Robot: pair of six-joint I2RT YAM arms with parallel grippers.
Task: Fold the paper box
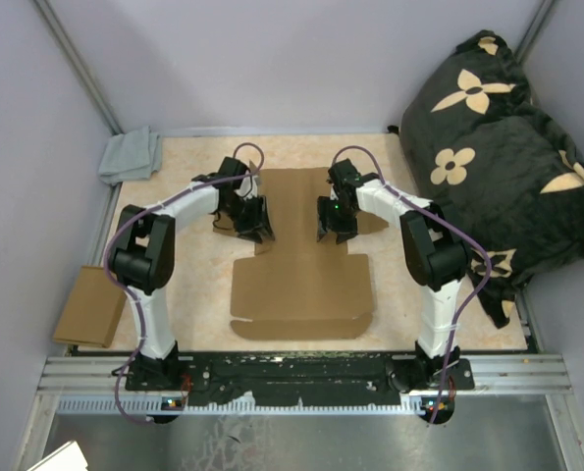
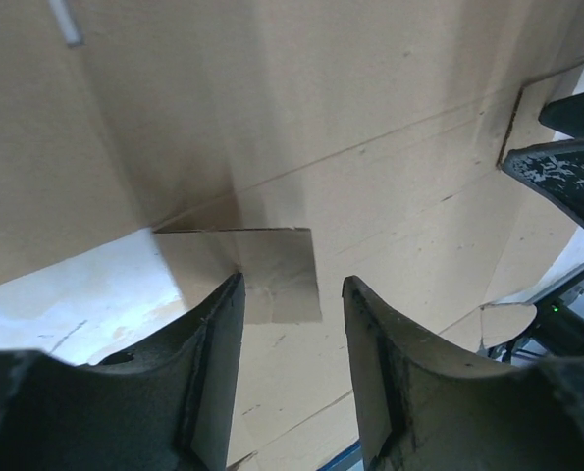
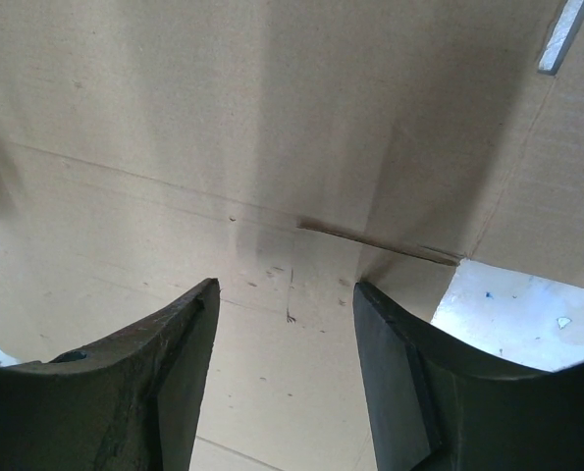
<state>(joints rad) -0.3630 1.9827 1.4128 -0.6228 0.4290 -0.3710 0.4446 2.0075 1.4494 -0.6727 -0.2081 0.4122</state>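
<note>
The left tool [image 2: 292, 287] and right tool [image 3: 285, 291] hang spread over the paper box [image 1: 301, 280] on the beige desk [image 1: 453, 299], lilac walls [image 1: 301, 59] around; the box's side flaps are partly hidden.

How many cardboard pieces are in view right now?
2. The paper box lies flat in the middle of the table; a smaller cardboard rectangle sits past its left edge, near the left arm. Anything under the box would be hidden.

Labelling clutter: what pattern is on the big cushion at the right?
The cushion is black with cream flowers; clearest in the top external view.
</note>
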